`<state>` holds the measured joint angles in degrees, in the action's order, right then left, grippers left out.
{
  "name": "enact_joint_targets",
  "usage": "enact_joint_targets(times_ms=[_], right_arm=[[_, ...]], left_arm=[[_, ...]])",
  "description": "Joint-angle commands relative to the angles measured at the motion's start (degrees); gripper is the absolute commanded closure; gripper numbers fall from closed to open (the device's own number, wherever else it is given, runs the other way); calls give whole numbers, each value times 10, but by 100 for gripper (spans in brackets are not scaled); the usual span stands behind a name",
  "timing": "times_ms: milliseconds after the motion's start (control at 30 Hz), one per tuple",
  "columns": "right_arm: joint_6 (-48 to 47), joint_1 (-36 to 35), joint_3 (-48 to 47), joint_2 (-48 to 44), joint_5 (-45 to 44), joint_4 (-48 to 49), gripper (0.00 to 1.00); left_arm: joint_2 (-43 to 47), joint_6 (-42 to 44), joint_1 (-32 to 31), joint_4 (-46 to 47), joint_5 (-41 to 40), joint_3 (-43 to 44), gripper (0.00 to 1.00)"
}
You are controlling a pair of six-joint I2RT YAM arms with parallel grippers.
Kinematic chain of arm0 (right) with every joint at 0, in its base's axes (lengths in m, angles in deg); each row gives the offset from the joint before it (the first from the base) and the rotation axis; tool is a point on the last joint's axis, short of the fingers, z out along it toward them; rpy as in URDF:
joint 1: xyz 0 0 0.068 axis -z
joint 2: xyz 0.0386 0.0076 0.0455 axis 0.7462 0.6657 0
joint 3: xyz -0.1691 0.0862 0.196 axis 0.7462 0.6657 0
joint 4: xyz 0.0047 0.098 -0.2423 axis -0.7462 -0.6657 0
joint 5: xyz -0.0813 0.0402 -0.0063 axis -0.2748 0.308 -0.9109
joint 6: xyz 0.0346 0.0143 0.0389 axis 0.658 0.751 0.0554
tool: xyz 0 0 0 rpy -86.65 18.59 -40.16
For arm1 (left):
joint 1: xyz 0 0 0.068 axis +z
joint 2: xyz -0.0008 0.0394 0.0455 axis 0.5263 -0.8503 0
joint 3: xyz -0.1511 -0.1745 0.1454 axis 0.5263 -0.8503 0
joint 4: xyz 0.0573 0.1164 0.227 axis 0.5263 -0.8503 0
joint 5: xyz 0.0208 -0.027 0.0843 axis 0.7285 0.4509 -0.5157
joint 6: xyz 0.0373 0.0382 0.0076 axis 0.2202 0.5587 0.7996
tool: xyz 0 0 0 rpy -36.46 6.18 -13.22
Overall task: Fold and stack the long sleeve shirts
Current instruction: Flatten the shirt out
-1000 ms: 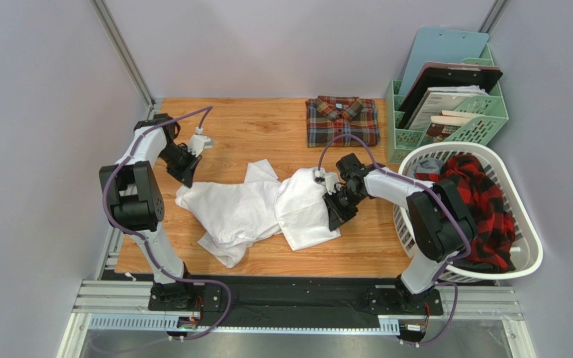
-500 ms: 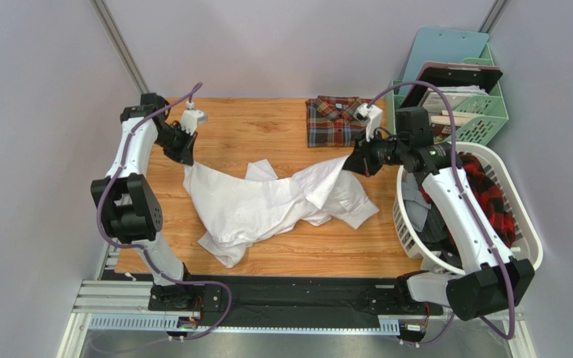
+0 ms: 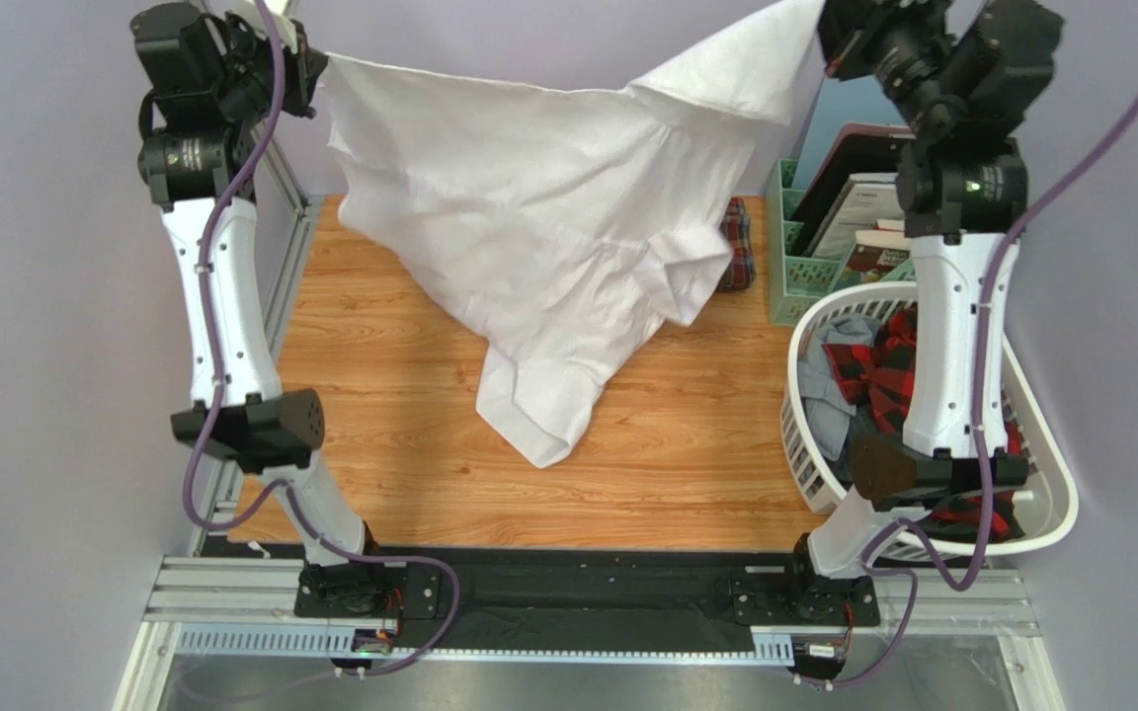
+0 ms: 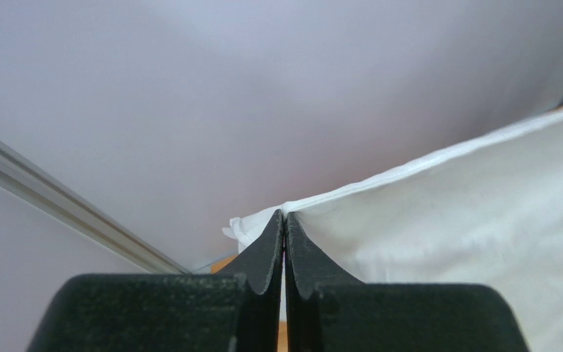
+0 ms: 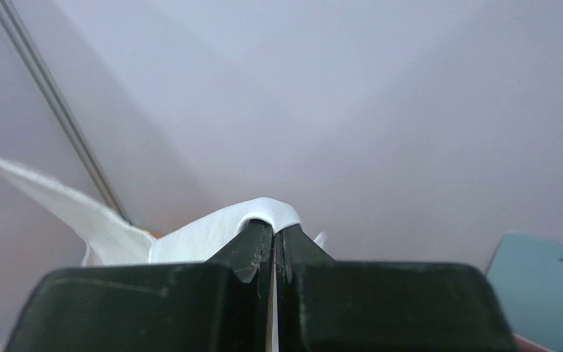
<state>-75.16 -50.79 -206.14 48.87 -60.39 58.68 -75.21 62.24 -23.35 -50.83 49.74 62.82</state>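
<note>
The white long sleeve shirt (image 3: 560,222) hangs spread between the two raised arms, above the bench (image 3: 382,430). The left jaws are closed on its upper left edge, and the right jaws are closed on a fold at its upper right edge. Its lowest fold hangs over mid-bench, with open wood left, right and near. The folded plaid shirt (image 3: 740,245) lies at the far edge, mostly hidden, beside the green file rack (image 3: 813,282). The laundry basket (image 3: 1047,445) stands right. Half a second earlier the arms were low and the shirt sagged onto the bench.
</note>
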Motion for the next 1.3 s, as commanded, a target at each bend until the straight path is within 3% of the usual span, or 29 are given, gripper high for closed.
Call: enact_joint_targets(times_ms=[0, 67, 133, 167, 267, 400, 433, 500, 533, 567, 633, 733, 833, 867, 900, 933, 1100, 1133, 1267], right_arm=[[61, 19, -31, -87, -9, 55, 100], [20, 20, 93, -188, 6, 60, 100], [-28, 19, 229, -261, 22, 31, 100], [-88, 20, 266, -324, 28, 5, 100], [-202, 19, 436, -460, 10, -110, 100], [-306, 20, 584, -586, 47, -255, 100], [-318, 20, 609, -603, 53, -265, 100], [-365, 19, 669, -617, 75, -307, 98], [-379, 19, 675, -609, 88, -332, 71], [-398, 20, 679, -599, 119, -353, 51], [-438, 19, 686, -561, 144, -401, 21], [-460, 20, 681, -504, 158, -410, 11], [-446, 7, 681, -455, 157, -390, 16], [-435, -18, 685, -420, 136, -383, 18], [-426, -32, 691, -398, 121, -361, 19], [-424, -45, 695, -379, 109, -355, 29], [-378, -116, 699, -239, 41, -251, 39], [-371, -127, 688, -211, 31, -241, 40], [-343, -148, 622, -93, 11, -230, 47]], left_arm=[[180, -30, 6, 190, 5, -190, 100], [260, -10, 15, 179, 43, -258, 100], [343, 24, 36, 155, 102, -385, 100], [370, 56, 45, 133, 131, -427, 100], [468, 229, 45, 3, 200, -580, 100], [556, 414, 45, -187, 206, -765, 100], [575, 496, 45, -215, 197, -792, 100], [587, 558, 44, -274, 176, -866, 100], [592, 631, 45, -298, 145, -886, 89], [592, 646, 45, -309, 126, -904, 78], [592, 637, 44, -299, 64, -942, 64], [588, 623, 45, -301, 51, -944, 57], [564, 584, 44, -286, 80, -930, 37], [553, 568, 40, -274, 81, -925, 37], [539, 549, 36, -239, 67, -923, 37], [504, 503, 30, -219, 53, -920, 37], [334, 384, -33, -118, -42, -872, 41], [305, 373, -42, -111, -56, -858, 48], [170, 313, -63, -88, -101, -748, 56]])
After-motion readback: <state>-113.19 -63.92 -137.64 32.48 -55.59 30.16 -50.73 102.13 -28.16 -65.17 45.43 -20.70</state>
